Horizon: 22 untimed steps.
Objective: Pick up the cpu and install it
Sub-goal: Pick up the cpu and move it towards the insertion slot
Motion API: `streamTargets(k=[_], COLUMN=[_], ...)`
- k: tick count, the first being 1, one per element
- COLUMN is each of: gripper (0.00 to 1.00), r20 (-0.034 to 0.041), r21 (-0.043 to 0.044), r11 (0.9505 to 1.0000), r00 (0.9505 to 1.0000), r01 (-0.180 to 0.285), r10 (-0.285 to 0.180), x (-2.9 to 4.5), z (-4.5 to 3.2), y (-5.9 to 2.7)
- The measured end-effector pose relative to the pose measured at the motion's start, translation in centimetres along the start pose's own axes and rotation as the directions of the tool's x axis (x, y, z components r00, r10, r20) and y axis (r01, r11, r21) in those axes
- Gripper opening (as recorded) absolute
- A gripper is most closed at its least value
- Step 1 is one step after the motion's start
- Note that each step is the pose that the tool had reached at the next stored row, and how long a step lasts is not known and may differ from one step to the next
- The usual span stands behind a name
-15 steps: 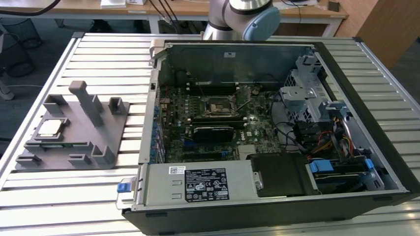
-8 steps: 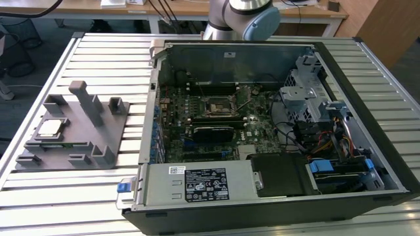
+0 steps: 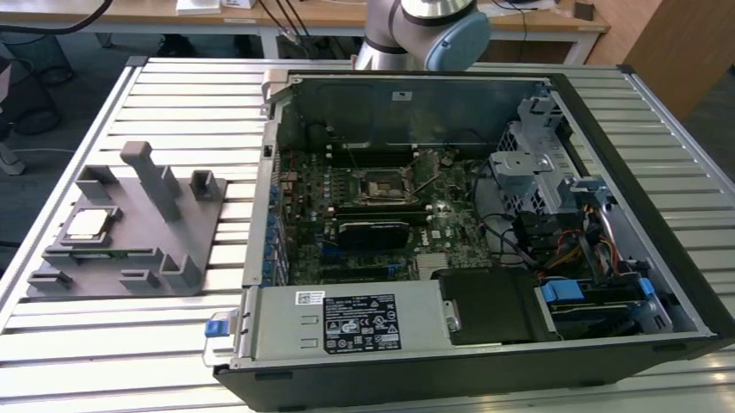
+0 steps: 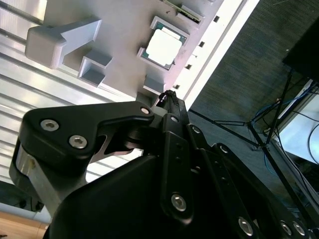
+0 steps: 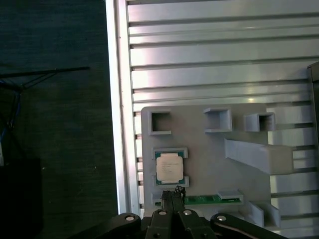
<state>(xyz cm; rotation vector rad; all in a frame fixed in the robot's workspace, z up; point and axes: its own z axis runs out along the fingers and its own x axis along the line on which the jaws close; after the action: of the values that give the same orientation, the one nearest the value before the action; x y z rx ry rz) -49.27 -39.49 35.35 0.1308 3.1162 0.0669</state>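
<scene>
**Gripper hangs over chip in its tray**

The cpu (image 3: 89, 224) (image 5: 170, 167) (image 4: 163, 47), a small flat square chip with a silvery metal top and green rim, lies level in a framed pocket of the grey plastic fixture tray (image 3: 172, 249) (image 5: 209, 159). The tray rests on the slatted aluminium table (image 3: 172, 95), on the exterior view's left of the open black computer case (image 3: 677, 258).

In both wrist views the black gripper (image 5: 173, 191) (image 4: 167, 97) hangs above the tray, its fingertips drawn together on nothing and aimed just beside the chip.

The step in hand looks like the approach for the pick. Done well, it likely means parting the fingers enough to straddle the chip, squaring them to its sides and descending straight, clear of the pocket's raised walls. The chip should be gripped by its edges and kept level. The dark metal-framed socket (image 3: 376, 188) sits well apart, inside the case.
</scene>
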Motion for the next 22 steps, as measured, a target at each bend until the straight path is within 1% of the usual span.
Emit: streamTargets(k=[10, 22], gripper=[0.11, 0.11], r20=[-0.0005, -0.0048], r21=[0.0, 0.0004], r11=[1.0, 1.0], r00=[1.0, 1.0], r01=[0.0, 0.0], r10=[0.0, 0.0], x=[0.01, 0.02], z=[0.36, 0.9], y=[-0.02, -0.04])
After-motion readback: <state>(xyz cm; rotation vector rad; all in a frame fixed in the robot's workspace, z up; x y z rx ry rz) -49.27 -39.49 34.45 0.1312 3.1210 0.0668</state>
